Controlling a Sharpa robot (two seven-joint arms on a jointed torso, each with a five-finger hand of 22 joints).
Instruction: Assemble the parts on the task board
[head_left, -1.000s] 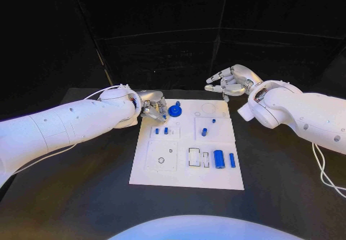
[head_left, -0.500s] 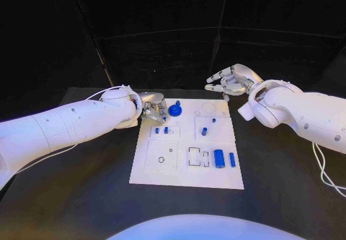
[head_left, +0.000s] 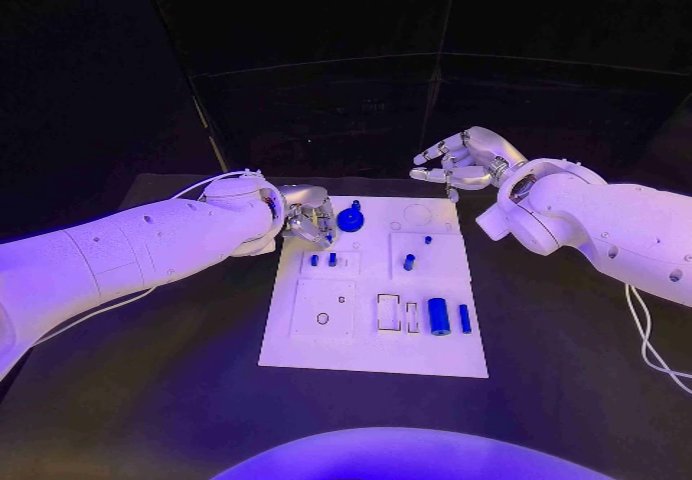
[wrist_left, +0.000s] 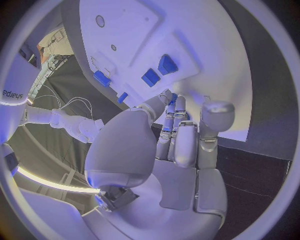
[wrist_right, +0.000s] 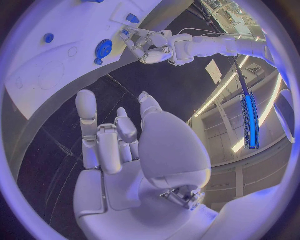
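Observation:
The white task board (head_left: 368, 345) lies in the middle of the table. At its far left corner stands a round blue knob part (head_left: 351, 220). My left hand (head_left: 306, 214) is just left of the knob, at the board's edge, with its fingers (wrist_left: 178, 137) curled together and a small blue peg held in their tips. Two small blue pegs (head_left: 323, 260) stand below the hand, and another peg (head_left: 408, 263) sits further right. A blue cylinder (head_left: 438, 317) and a thin blue bar (head_left: 464, 319) lie at the near right. My right hand (head_left: 462, 162) hovers beyond the board's far right corner, fingers spread and holding nothing.
Rectangular recesses (head_left: 389, 312) and a square plate with a small hole (head_left: 323, 311) mark the board's near half. Bare black table (head_left: 173, 390) surrounds the board. In the right wrist view the knob (wrist_right: 103, 48) and my left hand (wrist_right: 149, 46) show across the board.

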